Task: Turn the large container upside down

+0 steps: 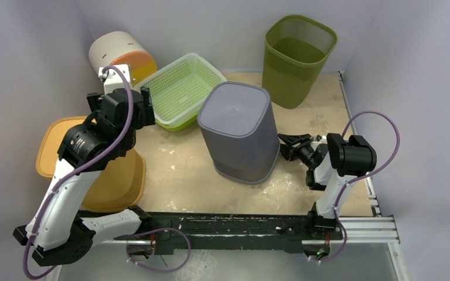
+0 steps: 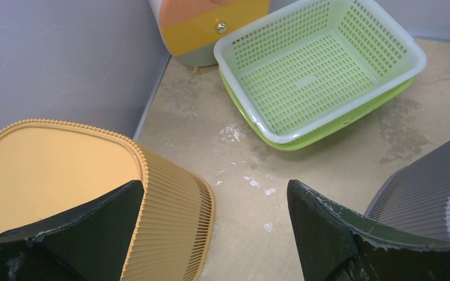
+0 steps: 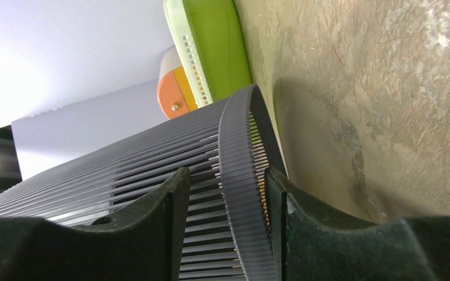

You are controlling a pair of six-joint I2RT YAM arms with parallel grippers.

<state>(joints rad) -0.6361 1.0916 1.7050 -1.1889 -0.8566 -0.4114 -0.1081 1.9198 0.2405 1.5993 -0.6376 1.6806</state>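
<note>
The large grey slatted container stands in the middle of the table with its closed base facing up and its rim down. My right gripper is at the container's lower right rim. In the right wrist view the ribbed rim band runs between my two fingers, close to the table-side finger, with a gap to the other. The jaws are open around the rim. My left gripper is open and empty, above the table between the orange basket and the grey container.
An upside-down orange basket lies under my left arm. A light green mesh tray sits behind the container. A tall olive bin stands at the back right. A white and orange drum is in the back left corner.
</note>
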